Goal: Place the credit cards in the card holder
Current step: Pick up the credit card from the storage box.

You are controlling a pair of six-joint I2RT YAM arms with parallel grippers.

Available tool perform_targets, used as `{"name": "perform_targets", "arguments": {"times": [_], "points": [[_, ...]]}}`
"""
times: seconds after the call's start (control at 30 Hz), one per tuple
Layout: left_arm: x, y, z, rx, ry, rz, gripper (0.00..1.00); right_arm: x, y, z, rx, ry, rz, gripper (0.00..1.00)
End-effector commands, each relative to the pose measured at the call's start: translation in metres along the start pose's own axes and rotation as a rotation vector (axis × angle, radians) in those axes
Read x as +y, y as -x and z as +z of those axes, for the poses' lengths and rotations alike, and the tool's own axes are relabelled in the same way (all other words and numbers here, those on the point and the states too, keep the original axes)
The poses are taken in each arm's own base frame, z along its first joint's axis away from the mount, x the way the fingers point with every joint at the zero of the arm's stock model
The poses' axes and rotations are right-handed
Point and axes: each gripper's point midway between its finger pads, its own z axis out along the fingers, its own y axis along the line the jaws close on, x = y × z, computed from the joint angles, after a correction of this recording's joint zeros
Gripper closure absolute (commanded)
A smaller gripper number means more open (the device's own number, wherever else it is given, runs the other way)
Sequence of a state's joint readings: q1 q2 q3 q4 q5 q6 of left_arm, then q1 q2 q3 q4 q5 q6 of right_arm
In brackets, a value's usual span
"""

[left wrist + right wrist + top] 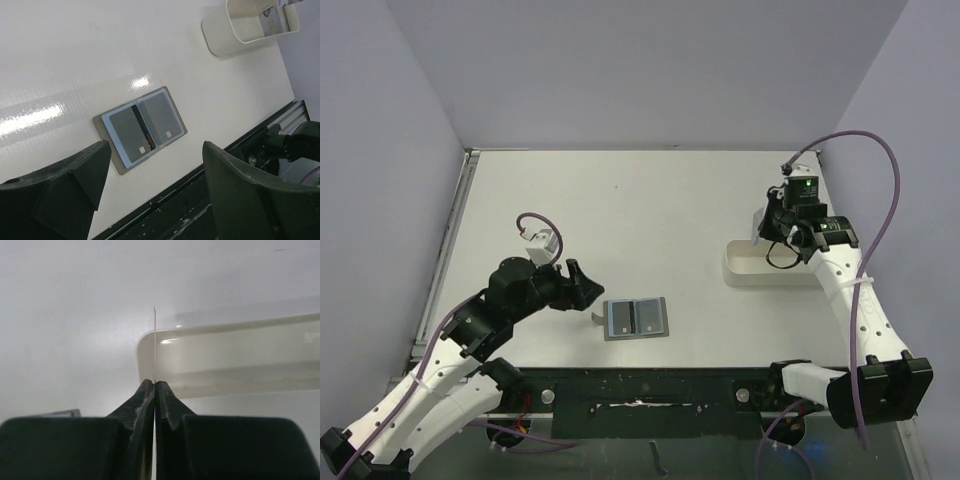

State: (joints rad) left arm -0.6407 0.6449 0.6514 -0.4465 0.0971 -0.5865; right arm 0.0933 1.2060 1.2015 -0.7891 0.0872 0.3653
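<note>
At six o'clock on the table (650, 200), open card holder (635, 337) with two grey cards (125, 132) seemingly slotted. At three o'clock, over white tray (760, 278), right gripper (154, 384) clamped on thin card (154, 340), not yet delivered. Left gripper (582, 287) spread wide, empty, at holder's nine o'clock.

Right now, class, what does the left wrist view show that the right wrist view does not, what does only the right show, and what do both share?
Only left wrist: the card holder's open inside with two cards in it, and the open left gripper. Only right wrist: the right gripper shut on the held card, seen edge-on. Both: the white tray, the table and, it seems, that card at the tray.
</note>
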Motion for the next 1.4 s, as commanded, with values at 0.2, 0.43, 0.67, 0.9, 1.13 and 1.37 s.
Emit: {"name": "perform_targets", "arguments": {"times": [0.2,0.43,0.67,0.9,1.13,1.37], "points": [[-0.034,0.049,0.002,-0.091,-0.041,-0.183,0.32,0.168,-0.015,-0.046,-0.075,0.620,0.054,1.00],[-0.068,0.084,-0.002,-0.138,-0.146,-0.298,0.36,0.243,-0.034,-0.090,-0.057,0.929,0.047,1.00],[-0.089,0.099,0.001,-0.163,-0.247,-0.404,0.40,0.269,-0.044,-0.128,-0.070,1.128,0.116,1.00],[-0.097,0.102,0.008,-0.184,-0.341,-0.480,0.44,0.271,-0.047,-0.155,-0.067,1.280,0.205,1.00],[-0.094,0.094,0.020,-0.168,-0.363,-0.515,0.45,0.267,-0.049,-0.164,-0.077,1.312,0.216,1.00],[-0.103,0.097,0.020,-0.172,-0.438,-0.542,0.65,0.271,-0.057,-0.169,-0.029,1.373,0.238,1.00]]}}
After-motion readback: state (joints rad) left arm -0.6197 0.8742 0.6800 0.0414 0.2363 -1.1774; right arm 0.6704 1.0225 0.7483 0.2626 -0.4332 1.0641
